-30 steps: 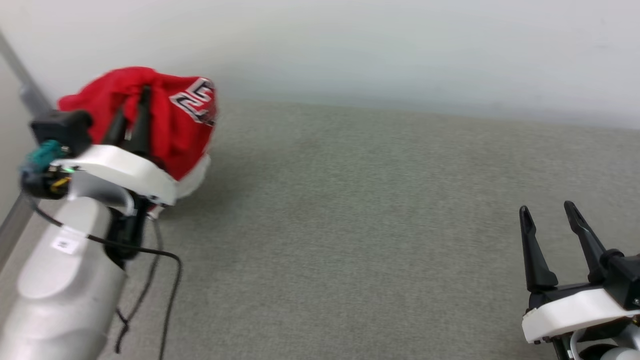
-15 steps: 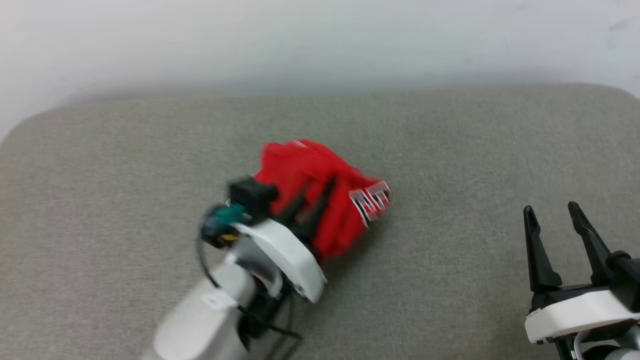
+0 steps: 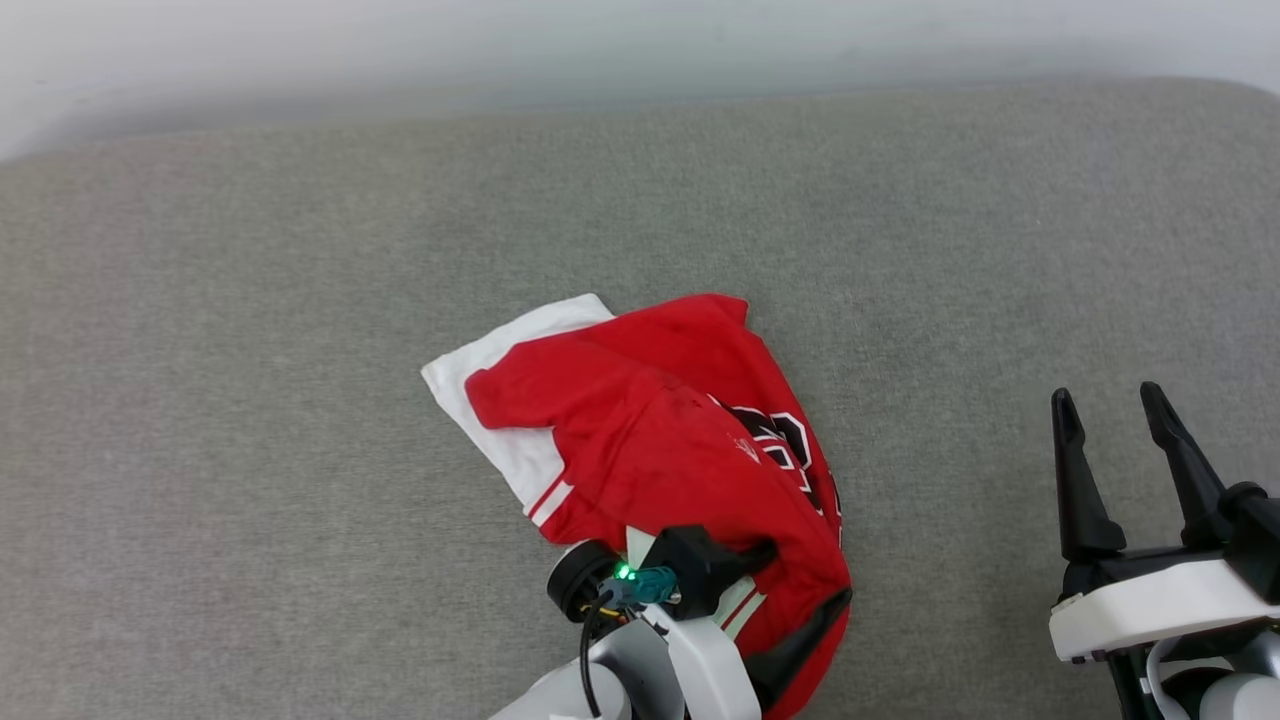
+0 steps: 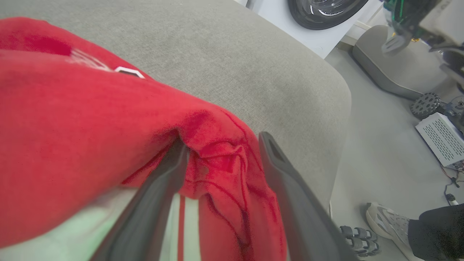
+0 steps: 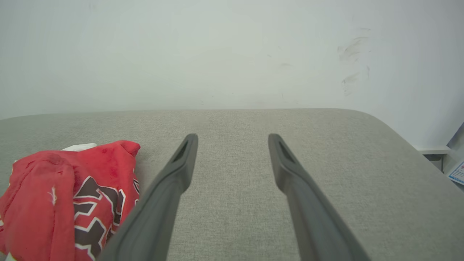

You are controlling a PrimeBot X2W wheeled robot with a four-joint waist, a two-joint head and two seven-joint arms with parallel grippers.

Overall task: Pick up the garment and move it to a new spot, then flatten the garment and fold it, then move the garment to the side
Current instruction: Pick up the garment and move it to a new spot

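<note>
Jersey lies crumpled on the grey padded surface, mid-width near its front edge. My left gripper is spread, cloth loose between the fingers. My right gripper is wide apart and empty. Relocation looks done; flattening, folding and the move aside are left.

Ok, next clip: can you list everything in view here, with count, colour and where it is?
garment: one, red with a white sleeve and black lettering, crumpled on the cushion.
cushion: one, grey, under the garment, against the wall.
wall: one, white, behind the cushion.
vented box: one, white, on the floor past the cushion's corner.
toothed wheel: one, dark grey, on the floor beside the box.
person's shoe: one, pale, on the floor by the cushion.
left gripper: one, dark fingers apart, red fabric bunched between them.
right gripper: one, dark fingers, open and empty, right of the garment.
</note>
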